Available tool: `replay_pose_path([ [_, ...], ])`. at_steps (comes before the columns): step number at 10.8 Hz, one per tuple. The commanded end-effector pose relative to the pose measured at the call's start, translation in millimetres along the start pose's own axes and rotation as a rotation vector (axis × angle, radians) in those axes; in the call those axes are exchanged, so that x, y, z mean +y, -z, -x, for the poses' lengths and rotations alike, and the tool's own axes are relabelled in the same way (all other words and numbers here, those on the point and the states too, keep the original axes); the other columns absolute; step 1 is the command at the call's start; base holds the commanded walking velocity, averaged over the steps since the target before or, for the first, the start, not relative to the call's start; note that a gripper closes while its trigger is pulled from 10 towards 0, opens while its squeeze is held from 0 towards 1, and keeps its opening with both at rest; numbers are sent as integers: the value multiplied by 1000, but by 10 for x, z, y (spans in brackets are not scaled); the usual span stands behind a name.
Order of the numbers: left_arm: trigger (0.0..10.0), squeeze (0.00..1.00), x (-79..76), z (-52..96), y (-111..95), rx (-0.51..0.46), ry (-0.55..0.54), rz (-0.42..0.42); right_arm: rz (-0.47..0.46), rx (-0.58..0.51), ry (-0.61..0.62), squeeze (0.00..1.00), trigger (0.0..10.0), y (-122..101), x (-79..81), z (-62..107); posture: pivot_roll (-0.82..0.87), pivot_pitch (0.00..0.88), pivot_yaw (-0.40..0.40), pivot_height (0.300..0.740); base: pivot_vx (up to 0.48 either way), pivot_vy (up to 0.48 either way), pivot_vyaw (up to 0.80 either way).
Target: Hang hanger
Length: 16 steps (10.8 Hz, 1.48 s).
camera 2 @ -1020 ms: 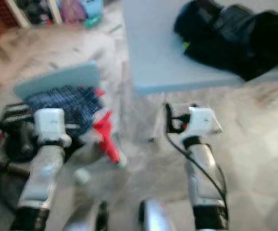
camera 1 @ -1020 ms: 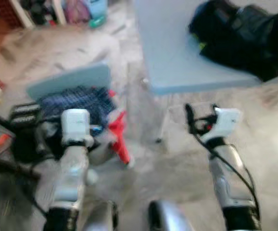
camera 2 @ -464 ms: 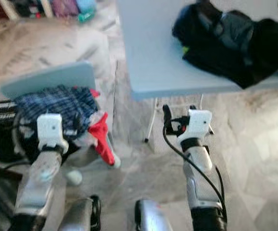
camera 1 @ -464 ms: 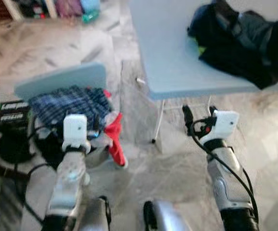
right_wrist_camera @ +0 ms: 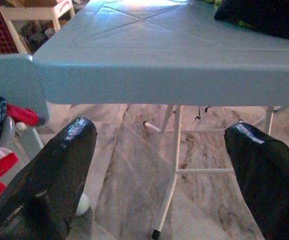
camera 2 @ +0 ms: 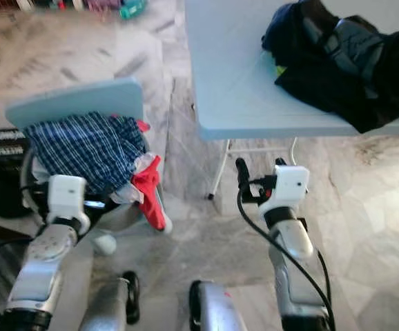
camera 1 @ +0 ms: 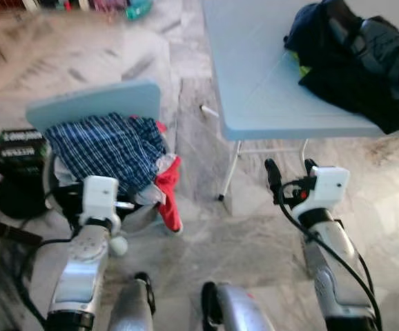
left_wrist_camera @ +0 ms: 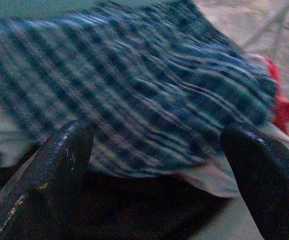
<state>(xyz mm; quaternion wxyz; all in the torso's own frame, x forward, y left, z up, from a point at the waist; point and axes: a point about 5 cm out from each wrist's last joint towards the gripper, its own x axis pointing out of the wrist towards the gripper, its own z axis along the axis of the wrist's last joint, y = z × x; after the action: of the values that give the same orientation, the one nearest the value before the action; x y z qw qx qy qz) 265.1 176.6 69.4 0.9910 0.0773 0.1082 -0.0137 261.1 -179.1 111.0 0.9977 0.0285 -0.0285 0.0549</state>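
Nearest, the two silver arms are seen reaching forward over a marble floor [camera 1: 255, 234]. The left gripper [left_wrist_camera: 159, 165] is held with its fingers spread wide and nothing between them, just above and in front of a heap of clothes. Directly ahead of it a blue checked shirt [camera 1: 106, 145] is draped over the heap, with a red garment [camera 1: 168, 196] hanging at the side towards the right arm. The clothes are piled on a pale blue chair [camera 1: 92, 107], whose backrest stands beyond them.

The right gripper [right_wrist_camera: 167, 165] is likewise released, fingers wide apart and empty, held low before a pale blue folding table [camera 1: 255, 76]. The table edge lies just ahead of and above it, the white legs beyond. Farther back on the tabletop a heap of dark clothes [camera 1: 355, 58] is seen. No hanger can be made out.
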Motion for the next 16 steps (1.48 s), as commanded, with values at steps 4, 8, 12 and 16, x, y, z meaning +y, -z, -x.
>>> replay_pose_path([
  [4,0,0,53,-27,89,77,47,2,25,30,-31,0,10000,-19,39,53,-71,326,-116,740,0,0,0],
  [8,0,0,13,-160,18,59,115,-68,8,29,-25,0,10000,-28,90,15,-70,324,-99,740,0,0,0],
  [12,0,0,48,-301,-149,-13,100,-101,8,19,5,0,10000,-30,61,1,-68,314,-83,740,0,0,0],
  [16,0,0,181,-256,-337,-180,-24,-111,13,14,0,0,10000,-27,77,-26,-62,311,-83,740,0,0,0],
])
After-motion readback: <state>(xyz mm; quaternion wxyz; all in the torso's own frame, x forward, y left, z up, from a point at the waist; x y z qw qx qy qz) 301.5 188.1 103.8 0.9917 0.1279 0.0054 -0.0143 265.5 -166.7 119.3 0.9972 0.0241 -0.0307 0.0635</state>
